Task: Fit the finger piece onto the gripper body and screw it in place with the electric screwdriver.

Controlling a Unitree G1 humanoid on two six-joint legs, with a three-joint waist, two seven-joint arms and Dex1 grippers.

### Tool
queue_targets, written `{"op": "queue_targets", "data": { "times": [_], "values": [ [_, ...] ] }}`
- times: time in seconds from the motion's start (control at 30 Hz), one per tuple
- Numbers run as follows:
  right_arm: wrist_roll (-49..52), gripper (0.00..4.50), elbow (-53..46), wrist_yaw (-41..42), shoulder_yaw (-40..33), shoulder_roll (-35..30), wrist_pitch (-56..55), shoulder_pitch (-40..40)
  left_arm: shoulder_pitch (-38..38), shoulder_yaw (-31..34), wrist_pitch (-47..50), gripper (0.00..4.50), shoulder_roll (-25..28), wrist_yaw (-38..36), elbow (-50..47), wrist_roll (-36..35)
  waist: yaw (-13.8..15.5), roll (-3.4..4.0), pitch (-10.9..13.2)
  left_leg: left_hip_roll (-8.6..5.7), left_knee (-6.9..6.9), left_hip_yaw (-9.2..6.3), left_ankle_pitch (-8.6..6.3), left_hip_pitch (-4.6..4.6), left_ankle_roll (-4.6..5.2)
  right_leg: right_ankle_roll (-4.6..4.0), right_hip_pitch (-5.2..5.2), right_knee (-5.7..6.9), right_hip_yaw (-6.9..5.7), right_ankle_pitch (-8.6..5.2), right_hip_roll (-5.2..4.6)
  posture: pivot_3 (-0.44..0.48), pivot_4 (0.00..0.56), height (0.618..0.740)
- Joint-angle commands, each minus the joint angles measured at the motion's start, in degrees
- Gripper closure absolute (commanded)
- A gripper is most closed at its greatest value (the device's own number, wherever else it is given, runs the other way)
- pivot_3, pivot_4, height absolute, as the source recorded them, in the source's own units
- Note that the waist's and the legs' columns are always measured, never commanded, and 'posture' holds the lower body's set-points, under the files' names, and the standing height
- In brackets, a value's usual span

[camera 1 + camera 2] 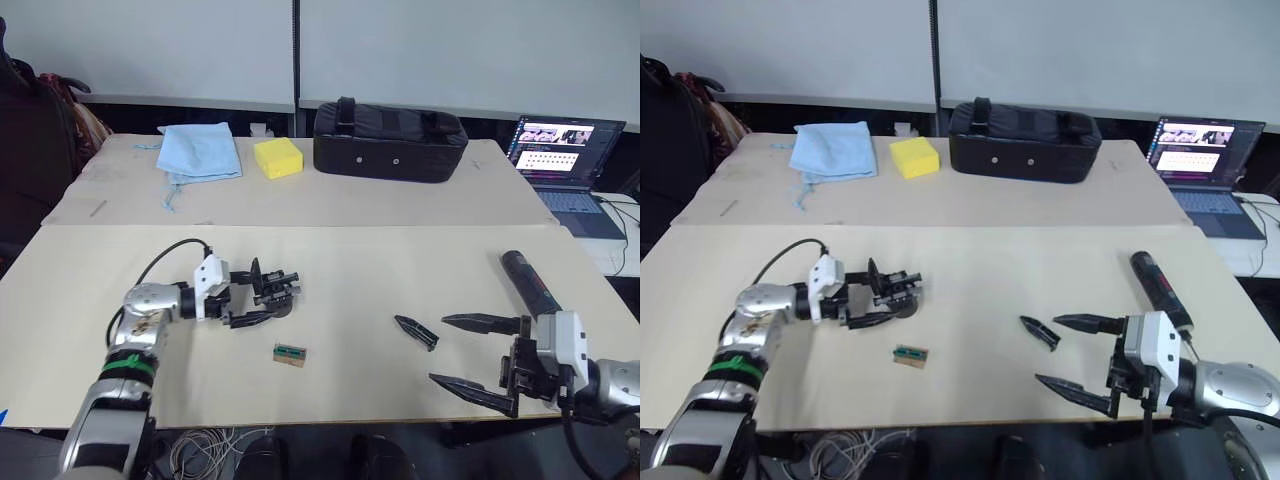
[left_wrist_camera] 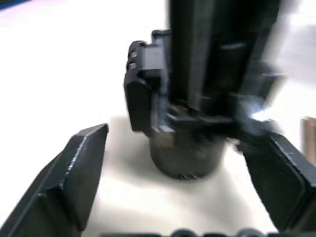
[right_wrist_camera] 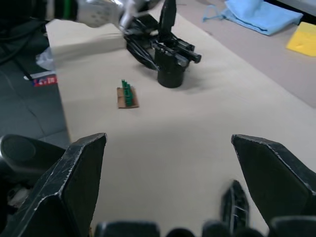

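The gripper body (image 1: 273, 291) sits upright on the table (image 1: 350, 270) to my left, a chunky black block on a round base with ribbed, linkage-like parts on top. The fingers of my left claw (image 1: 252, 297) stand on either side of it. The finger piece (image 1: 416, 331) is a small black tapered wedge lying flat to my right, just beside the spread fingertips of my right claw (image 1: 464, 352). The electric screwdriver (image 1: 530, 283), a thick black cylinder, lies flat farther right.
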Motion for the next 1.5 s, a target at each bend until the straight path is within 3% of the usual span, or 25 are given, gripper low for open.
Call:
{"op": "queue_targets", "data": {
  "times": [0.03, 0.23, 0.43, 0.63, 0.83, 0.93, 1.03, 1.13, 1.27, 1.5],
  "values": [
    [1.83, 0.0, -0.01, 1.3, -1.51, -0.92, 0.63, -1.84, 6.22, 3.09, 3.19, 0.03, 1.24, 4.21, -10.04, -2.48, -0.04, 0.0, 0.0, 0.01, 0.0, -0.01, 0.0, 0.0, 0.0, 0.0, -0.01, 0.0, 0.0, 0.0, 0.0, 0.0, 0.15, 0.74],
    [1.52, 0.0, -0.53, 1.27, 1.56, 0.32, 1.15, -3.89, 16.72, 3.24, 9.02, 0.03, -1.93, 14.55, -23.92, -2.43, 0.53, 0.0, 0.0, 0.0, 0.0, -0.05, -0.1, -0.01, -0.17, 0.0, -0.01, -0.02, 0.02, 0.0, -0.06, 0.0, 0.15, 0.74],
    [1.21, 0.0, -0.88, 0.0, 3.04, 1.34, 1.43, -5.45, 19.59, 1.0, 14.88, 0.03, -10.6, 28.5, -30.7, -0.51, 0.99, 0.0, 0.0, -0.05, 0.04, -0.01, -0.28, -0.02, -0.47, 0.01, 0.05, -0.02, 0.03, 0.0, -0.06, 0.0, 0.15, 0.74],
    [1.05, 0.0, -1.06, -0.73, 3.64, 1.59, 1.64, -6.24, 20.04, -1.81, 16.95, 0.03, -15.27, 37.16, -31.71, 3.05, 0.94, 0.03, -0.02, -0.05, 0.04, 0.01, -0.27, 0.07, -0.46, 0.01, 0.08, 0.07, 0.02, 0.0, 0.0, 0.0, 0.15, 0.74],
    [1.19, 0.0, -1.37, -1.04, 3.47, 1.57, 1.83, -6.2, 19.91, -1.18, 17.64, 0.03, -14.36, 40.44, -30.47, 4.82, 0.93, 0.06, -0.03, -0.04, 0.04, -0.01, -0.29, 0.33, -0.49, 0.0, 0.34, 0.06, 0.02, -0.01, -0.01, 0.0, 0.15, 0.74],
    [1.16, 0.0, -1.73, -1.53, 3.45, 1.82, 1.97, -6.09, 20.06, -0.86, 18.86, 0.03, -13.19, 40.27, -30.45, 4.27, 0.76, 0.12, -0.07, -0.02, 0.04, -0.02, -0.3, 0.37, -0.5, 0.0, 0.34, 0.06, 0.02, -0.01, -0.01, 0.0, 0.15, 0.74],
    [1.0, 0.0, -2.12, -2.04, 3.56, 2.2, 2.02, -5.89, 20.16, -2.03, 21.7, 0.87, -11.54, 37.97, -31.33, 3.41, 0.51, 0.23, -0.14, -0.01, 0.02, -0.03, -0.3, 0.41, -0.51, 0.0, 0.33, 0.08, 0.02, -0.01, 0.01, 0.0, 0.15, 0.74],
    [0.77, 0.0, -2.08, -2.18, 3.72, 2.34, 2.04, -5.96, 19.29, -2.4, 24.63, 2.19, -10.82, 35.05, -31.83, 0.81, 0.41, 0.32, -0.19, -0.01, 0.01, -0.04, -0.31, 0.42, -0.52, 0.0, 0.33, 0.07, 0.03, -0.01, 0.01, 0.0, 0.15, 0.74],
    [0.71, 0.0, -1.92, -1.9, 3.13, 2.17, 1.87, -5.46, 13.75, -2.81, 21.04, 2.2, -7.94, 25.27, -27.95, -1.84, 0.72, 0.32, -0.18, -0.02, 0.01, -0.03, -0.31, 0.35, -0.52, 0.0, 0.26, 0.06, 0.03, -0.01, 0.0, 0.0, 0.15, 0.74],
    [0.99, 0.0, -2.22, -0.75, 1.49, 1.41, 1.76, -3.38, 0.21, -4.14, 6.28, 2.2, -5.8, 9.92, -9.0, -0.63, 1.15, 0.24, -0.14, -0.07, 0.08, 0.0, -0.3, -0.1, -0.5, 0.0, -0.05, 0.01, 0.0, -0.01, -0.01, 0.0, 0.15, 0.74]
  ]
}}
